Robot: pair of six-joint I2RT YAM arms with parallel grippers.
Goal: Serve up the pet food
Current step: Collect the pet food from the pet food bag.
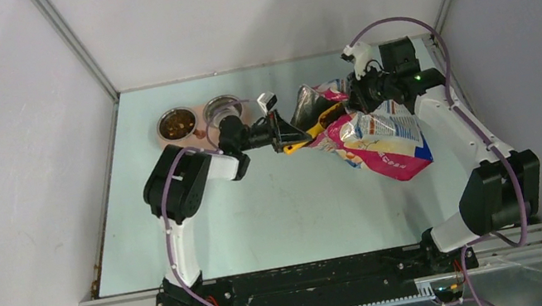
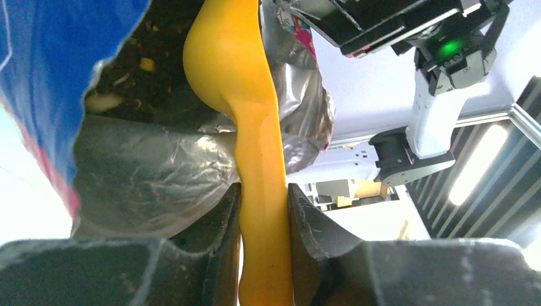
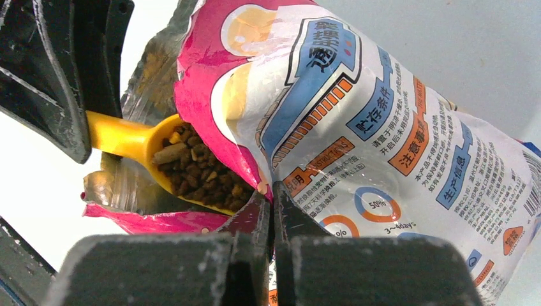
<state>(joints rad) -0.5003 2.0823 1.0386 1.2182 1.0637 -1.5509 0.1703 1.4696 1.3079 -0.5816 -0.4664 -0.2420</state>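
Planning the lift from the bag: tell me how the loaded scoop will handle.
The scoop looks like stiff plastic, so it probably won't bend. Its kibble is heaped loose; tilting would likely spill some.

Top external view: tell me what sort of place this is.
Probably a robot test cell in a lab, not a home. Plain white panel walls box in a pale tabletop, and the left arm and right arm are bolted to a black rail at its near edge.
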